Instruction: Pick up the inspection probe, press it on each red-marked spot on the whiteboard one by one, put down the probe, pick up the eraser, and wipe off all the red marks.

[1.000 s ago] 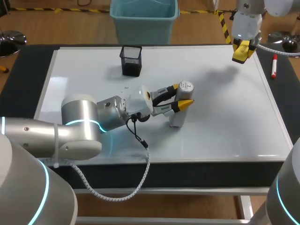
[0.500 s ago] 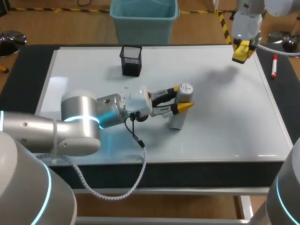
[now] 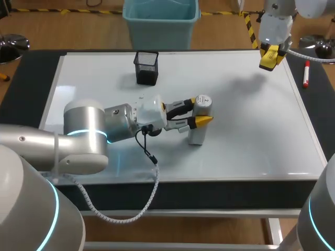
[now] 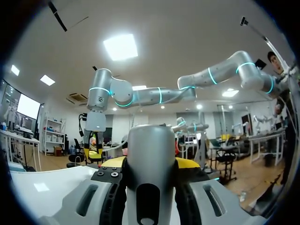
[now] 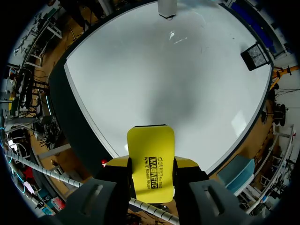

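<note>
1. Your left arm [image 3: 84, 133] comes in low and nearly flat over the whiteboard [image 3: 251, 130]. Its white cable [image 3: 152, 157] sags toward the bench [image 3: 209, 191] edge beneath the wrist.
2. A black mesh cup [image 3: 146, 67] stands on the board, behind and to the left of your left gripper [image 3: 201, 110] and well apart from its fingers.
3. That left gripper is closed on the probe [image 3: 198, 128]. In the wrist view the yellow tips press the silver cylinder from both sides. The probe stands upright near the board's middle. You cannot tell whether its lower end touches the surface.
4. Your right gripper [image 3: 272, 55] hangs above the board's far right corner, well apart from the probe. It is clamped narrowly on the yellow eraser [image 3: 270, 60], which sticks out ahead of the fingers.
5. Just right of that gripper, a red marker [image 3: 306, 73] lies on the bench, beside the board's edge.
</note>
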Robot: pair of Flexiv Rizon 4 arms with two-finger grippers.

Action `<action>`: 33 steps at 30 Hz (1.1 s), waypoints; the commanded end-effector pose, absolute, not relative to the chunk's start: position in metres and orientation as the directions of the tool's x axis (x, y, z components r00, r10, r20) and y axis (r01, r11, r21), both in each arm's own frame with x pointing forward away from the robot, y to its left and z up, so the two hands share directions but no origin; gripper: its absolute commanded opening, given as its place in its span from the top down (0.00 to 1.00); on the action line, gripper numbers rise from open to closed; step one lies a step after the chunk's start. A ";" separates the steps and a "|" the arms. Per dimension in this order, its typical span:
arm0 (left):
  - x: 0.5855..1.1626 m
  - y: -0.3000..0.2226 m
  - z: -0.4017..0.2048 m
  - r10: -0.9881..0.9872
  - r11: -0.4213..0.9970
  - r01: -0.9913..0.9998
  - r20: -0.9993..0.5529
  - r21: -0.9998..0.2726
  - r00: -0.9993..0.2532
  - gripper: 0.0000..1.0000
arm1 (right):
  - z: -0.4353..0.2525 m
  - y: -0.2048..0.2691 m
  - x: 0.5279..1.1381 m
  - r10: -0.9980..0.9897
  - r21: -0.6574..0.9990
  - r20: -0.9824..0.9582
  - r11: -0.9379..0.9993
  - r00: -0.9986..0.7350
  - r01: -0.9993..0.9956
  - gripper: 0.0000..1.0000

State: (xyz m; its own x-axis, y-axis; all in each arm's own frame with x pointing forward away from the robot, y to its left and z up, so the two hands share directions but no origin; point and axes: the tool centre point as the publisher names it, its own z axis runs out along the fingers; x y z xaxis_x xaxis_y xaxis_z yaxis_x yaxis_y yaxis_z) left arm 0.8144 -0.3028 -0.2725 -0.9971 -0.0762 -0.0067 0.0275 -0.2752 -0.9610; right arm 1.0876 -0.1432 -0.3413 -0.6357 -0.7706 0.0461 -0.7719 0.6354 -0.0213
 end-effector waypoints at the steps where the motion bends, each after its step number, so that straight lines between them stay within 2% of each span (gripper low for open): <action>1: 0.812 -0.302 -0.270 -0.080 -0.270 0.029 -0.008 -0.962 -0.997 1.00 | -0.340 -0.144 1.088 -0.772 -0.023 0.049 0.634 -0.634 -0.773 1.00; 19: 0.812 -0.295 -0.251 -0.098 -0.280 0.085 -0.060 -0.956 -0.993 1.00 | -0.340 -0.144 1.088 -0.772 -0.023 0.049 0.634 -0.634 -0.773 1.00; 33: 0.822 -0.245 -0.227 -0.183 -0.280 0.156 -0.107 -0.947 -0.977 1.00 | -0.340 -0.144 1.088 -0.772 -0.023 0.049 0.634 -0.634 -0.773 1.00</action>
